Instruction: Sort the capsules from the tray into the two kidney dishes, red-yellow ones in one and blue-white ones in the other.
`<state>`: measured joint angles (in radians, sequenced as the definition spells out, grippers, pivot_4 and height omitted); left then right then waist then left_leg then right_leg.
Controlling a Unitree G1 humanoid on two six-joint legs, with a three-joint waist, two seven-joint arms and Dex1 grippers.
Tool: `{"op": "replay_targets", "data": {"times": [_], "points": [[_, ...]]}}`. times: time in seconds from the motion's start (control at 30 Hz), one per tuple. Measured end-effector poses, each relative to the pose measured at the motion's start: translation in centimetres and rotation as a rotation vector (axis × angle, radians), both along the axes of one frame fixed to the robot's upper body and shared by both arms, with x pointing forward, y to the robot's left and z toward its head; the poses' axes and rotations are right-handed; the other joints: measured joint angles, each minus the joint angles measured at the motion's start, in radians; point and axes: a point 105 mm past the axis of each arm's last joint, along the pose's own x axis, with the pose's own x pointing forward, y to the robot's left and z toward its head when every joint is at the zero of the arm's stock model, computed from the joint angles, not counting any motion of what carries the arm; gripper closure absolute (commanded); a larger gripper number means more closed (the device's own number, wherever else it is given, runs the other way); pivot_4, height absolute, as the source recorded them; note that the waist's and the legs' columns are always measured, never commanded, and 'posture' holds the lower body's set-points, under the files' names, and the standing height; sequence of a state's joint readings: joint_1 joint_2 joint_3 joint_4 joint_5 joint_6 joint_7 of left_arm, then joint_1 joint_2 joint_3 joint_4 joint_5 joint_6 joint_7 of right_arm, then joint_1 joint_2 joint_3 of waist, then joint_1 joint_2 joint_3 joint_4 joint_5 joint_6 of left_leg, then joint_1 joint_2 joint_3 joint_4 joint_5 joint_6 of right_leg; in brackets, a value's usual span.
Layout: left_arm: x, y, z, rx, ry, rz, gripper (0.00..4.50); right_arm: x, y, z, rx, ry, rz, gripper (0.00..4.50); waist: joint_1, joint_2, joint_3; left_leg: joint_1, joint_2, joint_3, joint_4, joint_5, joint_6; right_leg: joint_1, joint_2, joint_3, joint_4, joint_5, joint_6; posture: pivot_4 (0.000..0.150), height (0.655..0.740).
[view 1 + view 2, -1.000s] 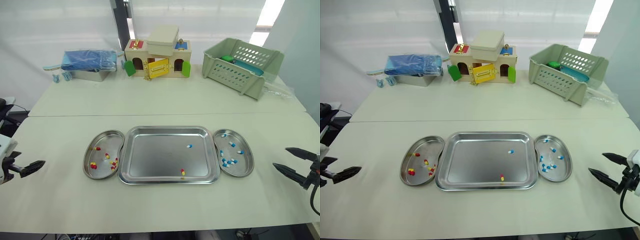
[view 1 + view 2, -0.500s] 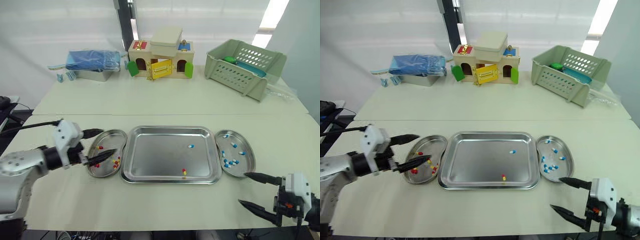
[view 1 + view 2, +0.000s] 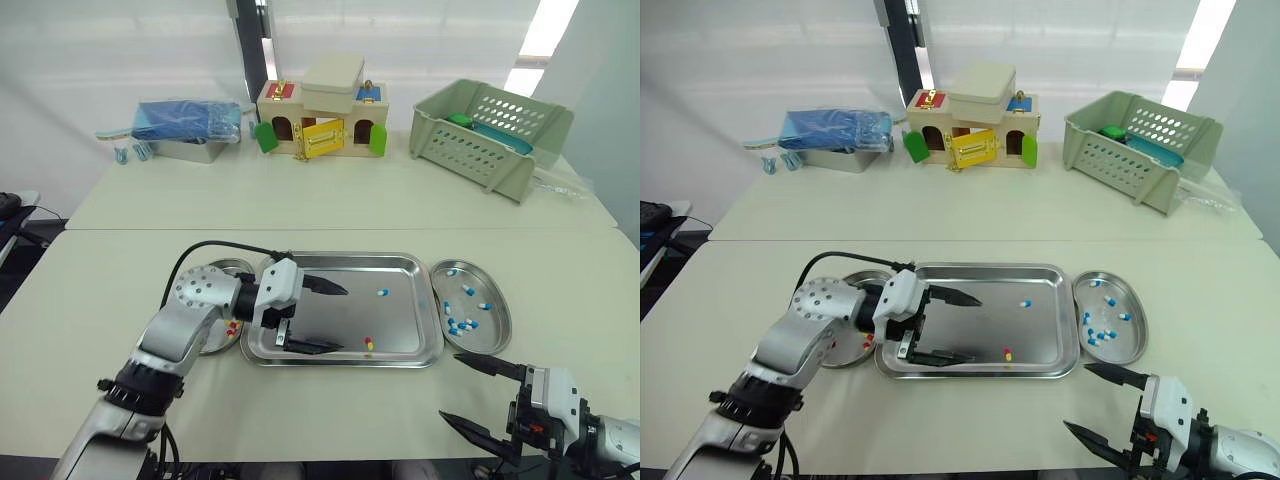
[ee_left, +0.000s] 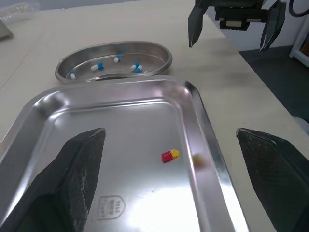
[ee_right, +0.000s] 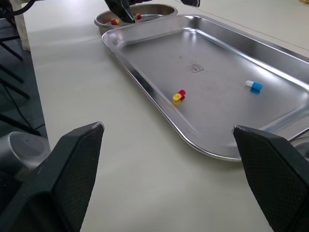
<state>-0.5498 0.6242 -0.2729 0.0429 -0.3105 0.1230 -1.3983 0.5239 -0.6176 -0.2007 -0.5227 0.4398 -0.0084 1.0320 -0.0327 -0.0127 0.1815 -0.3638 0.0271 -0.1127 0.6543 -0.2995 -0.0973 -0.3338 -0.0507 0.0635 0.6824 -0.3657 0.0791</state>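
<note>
Nearest to us, our right fingers [image 3: 490, 367] are spread wide and hold nothing. They hang over the bare table [image 3: 330, 410], just on the near side of the right dish [image 3: 497, 335].

A bit further off, our left fingers [image 3: 322, 287] are spread very wide too, and they are empty. They hang low over the tray [image 3: 340, 257], one by its near edge and one further back. We cannot tell if the near one touches the metal. The red-yellow capsule [image 3: 366, 344] lies in the tray by the near rim, close to that near fingertip. The blue-white capsule [image 3: 380, 292] lies further back in the tray.

We think these capsules are tiny, light and smooth. They will likely roll or slide on the shiny metal, and a hard squeeze could crush one. We should pinch one gently across its middle, so the fingers must first close almost all the way.

The left dish [image 3: 222, 266] has red-yellow ones in it. The right dish has blue-white ones.
</note>
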Motion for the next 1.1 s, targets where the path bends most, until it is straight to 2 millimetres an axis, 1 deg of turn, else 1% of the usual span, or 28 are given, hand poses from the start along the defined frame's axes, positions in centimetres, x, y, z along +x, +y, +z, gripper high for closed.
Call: {"op": "replay_targets", "data": {"times": [0.1,0.17,0.27,0.37,0.43,0.6,0.73,0.83,0.93,1.1], "points": [[0.7,-0.4,-1.0,0.068,-0.003,-0.032,0.01,-0.2,0.3,-0.3,-0.002,0.008,-0.012,0.00,0.000,0.000,0.000,0.000,0.000,0.000,0.000,0.000,0.000,0.000,0.000,0.000,0.000,0.000,0.000,0.150,0.7400],[0.7,-1.4,-1.8,0.068,-0.007,-0.106,0.01,-0.6,0.5,-0.6,0.000,0.025,-0.028,0.00,0.000,0.000,0.000,-0.001,0.000,0.000,0.002,0.000,0.000,0.000,0.000,0.000,0.000,0.000,0.000,0.150,0.7400],[0.7,-2.5,-2.2,0.081,-0.031,-0.174,0.01,-0.6,0.4,-0.8,0.005,0.026,-0.053,0.00,0.000,0.000,0.000,-0.001,0.000,0.000,0.004,0.000,0.000,0.001,0.000,-0.001,0.001,0.000,0.000,0.150,0.7400],[1.1,-3.9,-2.0,0.102,-0.080,-0.230,0.01,-0.8,0.7,-1.1,0.012,0.032,-0.067,0.00,0.000,0.000,0.000,-0.001,0.000,0.000,0.005,-0.001,0.001,0.001,0.000,0.000,0.001,0.001,0.001,0.150,0.7400],[1.4,-4.3,-2.1,0.113,-0.099,-0.245,0.01,-0.9,0.8,-1.3,0.011,0.034,-0.075,0.00,0.000,0.000,0.000,-0.001,0.000,0.000,0.005,-0.001,0.002,0.001,0.000,0.000,0.001,0.001,0.001,0.150,0.7400],[2.3,-4.5,-3.2,0.187,-0.082,-0.247,0.01,-1.1,0.9,-1.5,0.016,0.039,-0.084,0.00,-0.001,0.000,0.000,-0.001,0.000,0.000,0.006,-0.001,0.002,0.001,0.000,0.000,0.002,0.001,0.001,0.150,0.7400],[3.2,-5.4,-3.1,0.220,-0.077,-0.248,0.01,-0.9,0.9,-1.4,0.017,0.033,-0.095,0.00,0.000,-0.001,0.000,-0.002,-0.001,0.000,0.006,-0.001,0.002,0.001,0.000,0.000,0.001,0.001,0.001,0.150,0.7400],[3.4,-6.1,-2.8,0.219,-0.087,-0.256,0.65,-0.8,0.9,-1.4,0.017,0.031,-0.098,0.00,0.000,-0.001,0.000,-0.002,-0.001,0.000,0.006,-0.001,0.002,0.001,0.000,0.000,0.001,0.001,0.001,0.150,0.7400],[3.5,-6.9,-2.7,0.216,-0.086,-0.270,1.57,-0.7,0.9,-1.3,0.018,0.025,-0.099,0.00,0.000,-0.001,0.000,-0.002,-0.001,0.000,0.006,-0.001,0.002,0.001,0.000,0.000,0.001,0.001,0.001,0.150,0.7400],[3.0,-7.1,-3.2,0.249,-0.092,-0.320,1.57,-0.6,1.1,-1.0,0.021,0.011,-0.103,0.00,-0.002,-0.001,0.000,-0.002,-0.001,0.000,0.006,-0.001,0.002,0.001,0.000,0.000,0.002,0.001,0.001,0.150,0.7400]]}}
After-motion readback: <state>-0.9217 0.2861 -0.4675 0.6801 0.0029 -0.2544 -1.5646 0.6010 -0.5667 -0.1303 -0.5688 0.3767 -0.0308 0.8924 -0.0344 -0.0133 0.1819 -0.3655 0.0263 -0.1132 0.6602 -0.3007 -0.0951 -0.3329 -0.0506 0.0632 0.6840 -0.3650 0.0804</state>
